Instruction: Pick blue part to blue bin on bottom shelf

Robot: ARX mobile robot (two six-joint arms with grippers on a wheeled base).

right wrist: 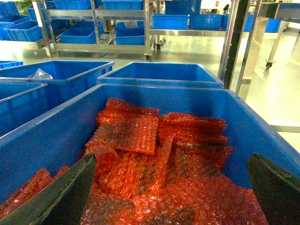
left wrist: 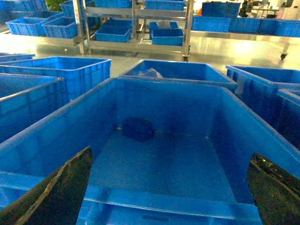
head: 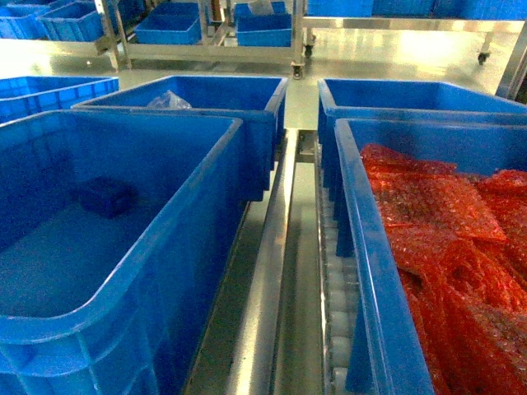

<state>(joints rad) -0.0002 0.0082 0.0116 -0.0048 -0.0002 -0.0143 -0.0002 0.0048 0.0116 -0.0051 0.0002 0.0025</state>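
The blue part (head: 103, 197) (left wrist: 138, 128), a small dark blue block, lies on the floor of the blue bin (head: 169, 234) (left wrist: 262, 136) near its far wall. The bin stands on the bottom shelf (head: 265, 271), whose steel rails and white rollers show between the crates. My left gripper (left wrist: 171, 154) hangs open over the bin's near rim, well short of the part, with nothing between its fingers (left wrist: 70, 187). Over the neighbouring crate my right gripper (right wrist: 171, 158) is open and empty. Neither gripper shows in the head view.
A like blue crate (head: 370, 271) (right wrist: 56, 136) on the right holds red bubble packets (right wrist: 154, 159). Two more blue crates (head: 206, 90) (head: 395, 95) stand behind, one with a clear plastic bag (head: 169, 101). Steel racks with small blue bins (head: 169, 29) line the far floor.
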